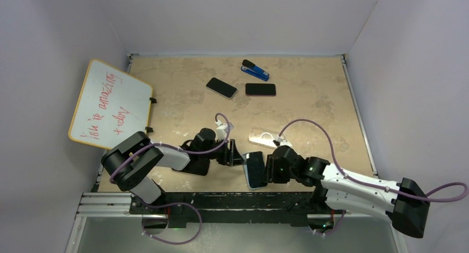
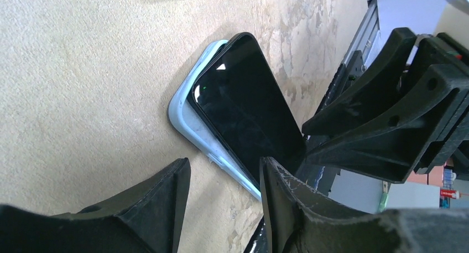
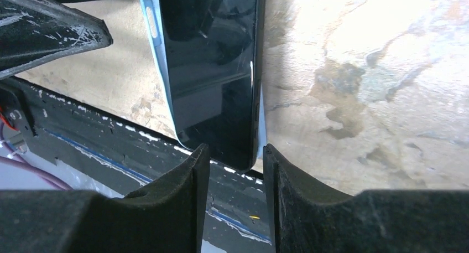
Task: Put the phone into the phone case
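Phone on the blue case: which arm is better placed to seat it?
Right, probably: the right tool hangs open over the near end of the phone, which lies askew on the case; the left tool sits beside its long edge.

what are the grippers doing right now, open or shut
Left gripper: open, holding nothing, beside the phone.
Right gripper: open a little, holding nothing, at the phone's end.

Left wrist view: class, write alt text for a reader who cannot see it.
A black phone lies askew on a light blue phone case, not seated in it, on a tan table. The left gripper, open, frames the bottom edge.
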{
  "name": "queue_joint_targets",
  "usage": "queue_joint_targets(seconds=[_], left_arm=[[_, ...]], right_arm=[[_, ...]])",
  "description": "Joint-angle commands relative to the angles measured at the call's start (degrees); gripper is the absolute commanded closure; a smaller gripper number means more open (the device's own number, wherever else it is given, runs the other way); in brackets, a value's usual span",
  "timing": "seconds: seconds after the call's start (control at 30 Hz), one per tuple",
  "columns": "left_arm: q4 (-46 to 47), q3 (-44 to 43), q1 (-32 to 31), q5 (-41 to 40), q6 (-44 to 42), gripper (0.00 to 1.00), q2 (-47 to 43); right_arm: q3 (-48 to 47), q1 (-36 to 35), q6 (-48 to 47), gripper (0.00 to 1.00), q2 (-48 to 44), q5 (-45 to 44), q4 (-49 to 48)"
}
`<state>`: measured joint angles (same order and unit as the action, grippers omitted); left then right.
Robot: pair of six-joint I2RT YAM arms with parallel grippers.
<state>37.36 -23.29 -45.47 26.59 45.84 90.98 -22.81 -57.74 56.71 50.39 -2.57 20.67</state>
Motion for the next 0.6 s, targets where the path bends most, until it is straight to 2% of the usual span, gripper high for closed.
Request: queue_joint_targets(seconds=[0.0,0.27,0.57], left_arm=[[-1.0,-1.3,-0.2,-1.3,-1.1,0.49,-2.6],[-0.4,-2.1,-0.9,-2.3,0.3,0.5,-0.8],[2.0,-3.0,-2.7,-3.5,1.9,0.51,3.6]], right_arm=[[-4.6,-0.2,-1.1,0.58,-0.8,-6.2,8.4],[-9.1,0.4,-5.1,0.59,3.0,-12.8,7.8],[-11.9,4.4,-9.8,0.61,11.6,-12.3,1.2]])
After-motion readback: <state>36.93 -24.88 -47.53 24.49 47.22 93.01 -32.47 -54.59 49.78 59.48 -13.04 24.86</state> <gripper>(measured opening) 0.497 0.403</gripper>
